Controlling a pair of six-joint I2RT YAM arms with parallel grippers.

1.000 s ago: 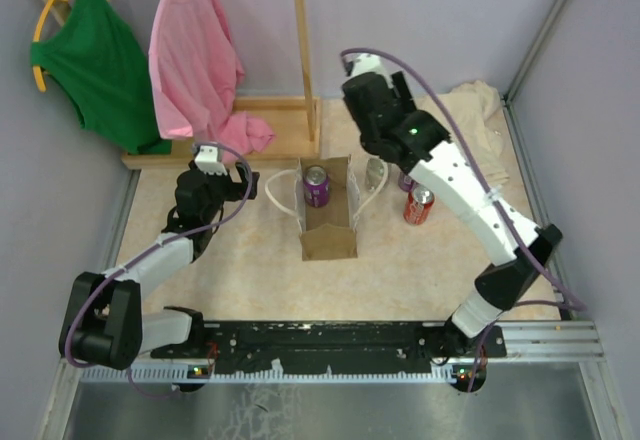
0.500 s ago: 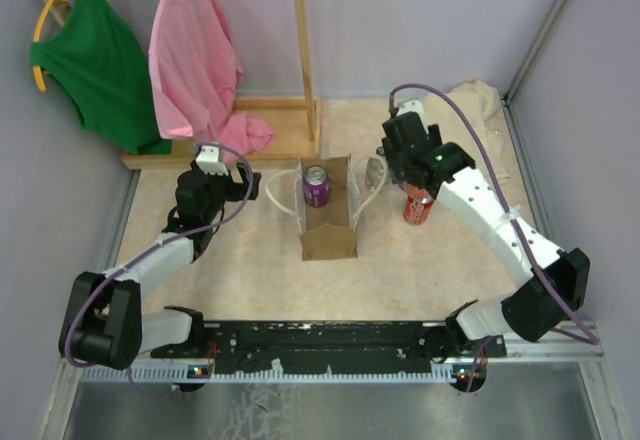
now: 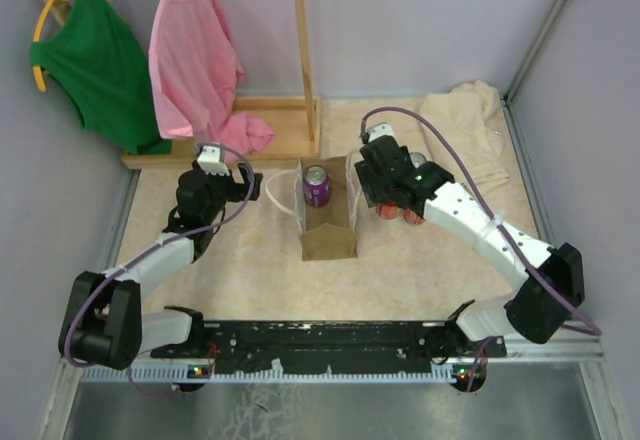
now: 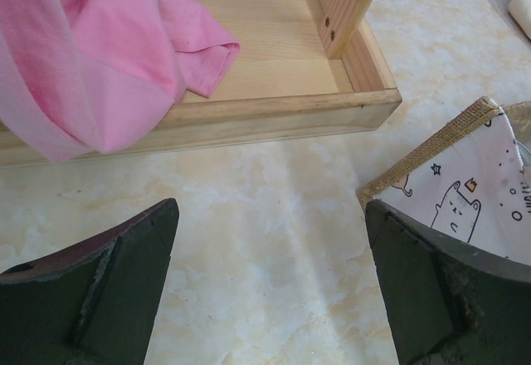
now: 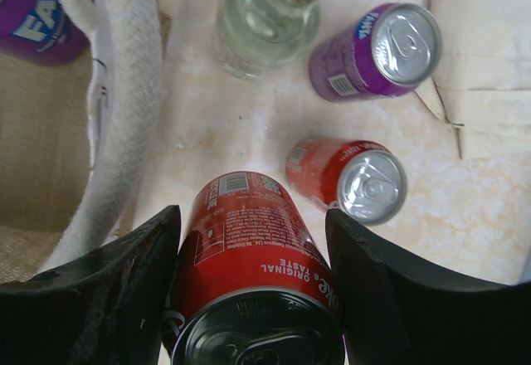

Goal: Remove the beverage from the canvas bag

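Observation:
The canvas bag (image 3: 328, 230) stands open mid-table, tan with white rope handles (image 5: 124, 108). A purple can (image 3: 316, 185) stands upright inside it at the far end and shows again as the purple can (image 5: 33, 17) in the right wrist view. My right gripper (image 3: 384, 198) is just right of the bag, shut on a red cola can (image 5: 249, 257) with a finger on each side. My left gripper (image 3: 232, 175) hovers left of the bag, open and empty (image 4: 272, 240). The bag's far left corner (image 4: 465, 174) shows by its right finger.
Right of the bag stand another red can (image 5: 348, 178), a purple can (image 5: 377, 50) and a clear green-capped bottle (image 5: 265, 17). A beige cloth (image 3: 470, 130) lies back right. A wooden rack base (image 4: 274, 116) with a pink garment (image 4: 91, 58) sits back left.
My right arm has come down from high at the back to the bag's right side, still gripping the red can. The left arm has not moved.

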